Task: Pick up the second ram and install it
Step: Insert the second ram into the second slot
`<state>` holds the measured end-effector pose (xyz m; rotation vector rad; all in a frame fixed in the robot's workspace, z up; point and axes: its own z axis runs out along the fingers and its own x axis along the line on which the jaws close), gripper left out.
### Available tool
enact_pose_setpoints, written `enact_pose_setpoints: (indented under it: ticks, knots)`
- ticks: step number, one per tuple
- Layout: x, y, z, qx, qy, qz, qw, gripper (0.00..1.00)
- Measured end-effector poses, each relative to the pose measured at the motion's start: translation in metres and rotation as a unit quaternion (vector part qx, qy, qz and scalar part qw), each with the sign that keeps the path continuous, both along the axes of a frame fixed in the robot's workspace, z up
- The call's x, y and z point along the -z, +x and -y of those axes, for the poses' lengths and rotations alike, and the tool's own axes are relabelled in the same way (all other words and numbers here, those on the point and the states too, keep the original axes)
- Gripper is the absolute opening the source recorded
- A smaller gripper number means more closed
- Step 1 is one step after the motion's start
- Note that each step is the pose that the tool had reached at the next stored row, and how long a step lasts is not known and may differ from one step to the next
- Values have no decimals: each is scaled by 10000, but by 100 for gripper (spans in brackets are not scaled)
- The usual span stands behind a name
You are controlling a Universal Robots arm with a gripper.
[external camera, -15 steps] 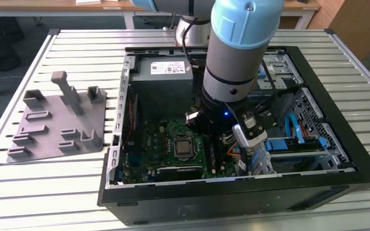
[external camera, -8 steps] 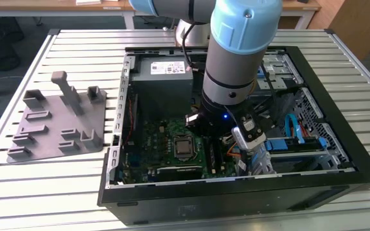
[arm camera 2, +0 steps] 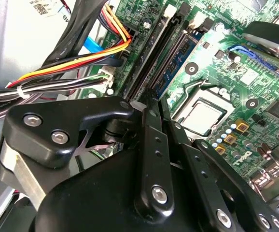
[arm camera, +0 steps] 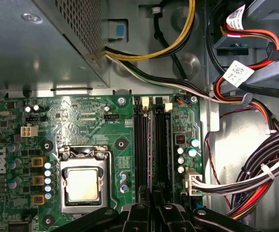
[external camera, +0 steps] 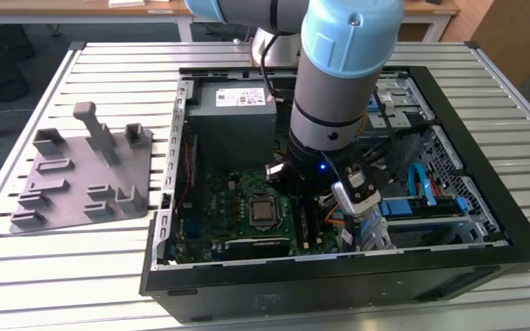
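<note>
My gripper point(external camera: 303, 196) reaches down into the open computer case point(external camera: 486, 227), over the green motherboard point(external camera: 223, 200). In both wrist views its fingers point(arm camera 2: 151, 125) sit close together over the long black memory slots point(arm camera: 142, 145). The second ram point(arm camera 2: 175, 63), a slim blue-green board with black chips, stands on edge along those slots and runs straight out from between the fingertips. In the first wrist view it is a thin grey edge point(arm camera: 152, 145) ending at the gripper point(arm camera: 154, 200). The jaws are shut on it.
The grey power supply point(external camera: 232, 114) stands just behind the slots. The processor socket point(arm camera: 83, 183) lies beside them. Bundled cables point(arm camera: 245, 183) and a drive cage point(external camera: 430, 200) crowd the other side. A grey fixture plate point(external camera: 81, 172) lies on the slatted table at the exterior view's left.
</note>
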<state>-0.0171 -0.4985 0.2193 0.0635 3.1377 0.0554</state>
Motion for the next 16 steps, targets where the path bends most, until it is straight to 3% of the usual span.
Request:
enact_pose_setpoints:
  ticks: [16]
  knots:
    - [0, -13, 0, -96, -1, 0, 10000, 14]
